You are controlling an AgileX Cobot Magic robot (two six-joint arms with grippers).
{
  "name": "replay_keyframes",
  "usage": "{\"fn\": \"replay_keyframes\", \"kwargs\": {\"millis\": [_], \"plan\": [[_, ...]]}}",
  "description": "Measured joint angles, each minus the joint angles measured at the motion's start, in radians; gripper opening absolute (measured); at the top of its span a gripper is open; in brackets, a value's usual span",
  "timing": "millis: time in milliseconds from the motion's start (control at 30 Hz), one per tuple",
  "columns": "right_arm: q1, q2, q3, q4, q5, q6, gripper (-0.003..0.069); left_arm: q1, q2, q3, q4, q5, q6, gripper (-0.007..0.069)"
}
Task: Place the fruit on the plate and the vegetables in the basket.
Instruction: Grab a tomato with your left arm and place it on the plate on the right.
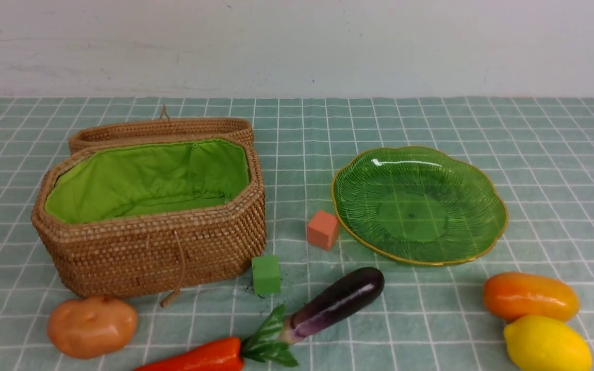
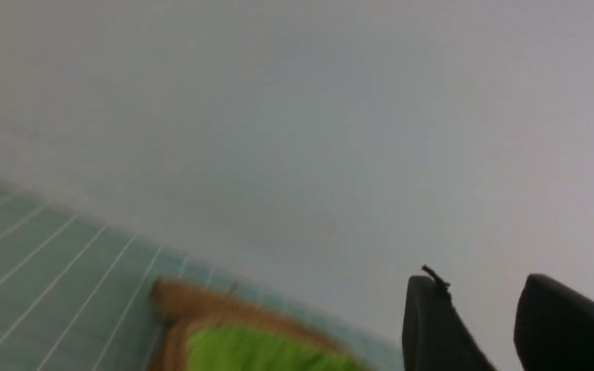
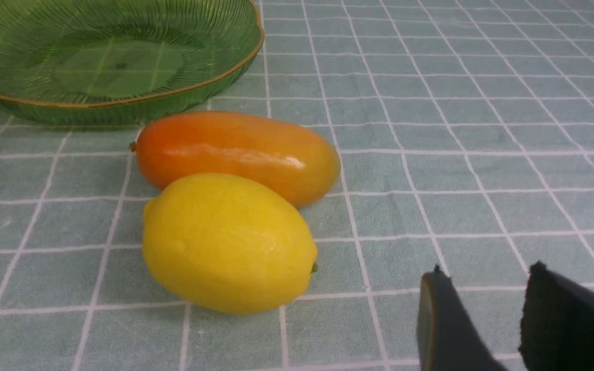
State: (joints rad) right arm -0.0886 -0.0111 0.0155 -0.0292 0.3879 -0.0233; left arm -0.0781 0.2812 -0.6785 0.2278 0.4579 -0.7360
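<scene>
Right end effector (image 3: 485,288): jaws partly apart with a narrow gap, nothing between them. Left end effector (image 2: 482,288): same narrow gap, empty, raised and facing the back wall. Only a blurred corner of the basket (image 1: 147,252) shows below it.

Clock set on the front view, 12 pointing away from me.

- Fruit: lemon (image 1: 547,342) and mango (image 1: 530,296) sit together at about 4 o'clock on the counter (image 1: 560,154). They are touching or nearly so; I cannot tell which.
- Mango's long axis runs roughly 9 to 3. The lemon is on its 6 o'clock side, closest to me.
- Plate (image 1: 418,206) is bare and lies at about 10 o'clock from the pair.
- Vegetables: potato (image 1: 92,325) at 8 o'clock, carrot (image 1: 199,358) at 7, eggplant (image 1: 341,301) near 6. The basket is open and unfilled.
- Green cube (image 1: 266,274) and salmon cube (image 1: 323,230) lie between basket and plate.

Judgement: nothing is sorted yet. My right arm is the nearer one to the fruit. The lemon lies ahead of that end effector and off its line, not between the jaws. I would take the lemon first, since it blocks the mango's near flank. The gap looks too narrow for the lemon and would need widening.
</scene>
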Motion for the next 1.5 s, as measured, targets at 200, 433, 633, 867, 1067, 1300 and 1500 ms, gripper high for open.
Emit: {"fn": "replay_keyframes", "kwargs": {"millis": [200, 433, 633, 867, 1067, 1300, 1500], "plan": [[0.0, 0.0, 0.0, 0.0, 0.0, 0.0, 0.0242, 0.0, 0.25, -0.028, 0.03, 0.369, 0.002, 0.0239], [0.0, 0.0, 0.0, 0.0, 0.0, 0.0, 0.0242, 0.0, 0.541, -0.029, -0.236, 0.493, 0.097, 0.0239], [0.0, 0.0, 0.0, 0.0, 0.0, 0.0, 0.0242, 0.0, 0.689, -0.029, -0.621, 0.514, 0.485, 0.0256], [0.0, 0.0, 0.0, 0.0, 0.0, 0.0, 0.0242, 0.0, 0.769, -0.024, -0.72, 0.531, 0.66, 0.047], [0.0, 0.0, 0.0, 0.0, 0.0, 0.0, 0.0242, 0.0, 0.808, 0.147, -0.743, 0.392, 0.757, 0.0667], [0.0, 0.0, 0.0, 0.0, 0.0, 0.0, 0.0242, 0.0, 0.845, 0.238, -0.826, 0.249, 0.864, 0.0668], [0.0, 0.0, 0.0, 0.0, 0.0, 0.0, 0.0242, 0.0, 0.916, 0.238, -0.881, 0.189, 0.951, 0.0654]]}}
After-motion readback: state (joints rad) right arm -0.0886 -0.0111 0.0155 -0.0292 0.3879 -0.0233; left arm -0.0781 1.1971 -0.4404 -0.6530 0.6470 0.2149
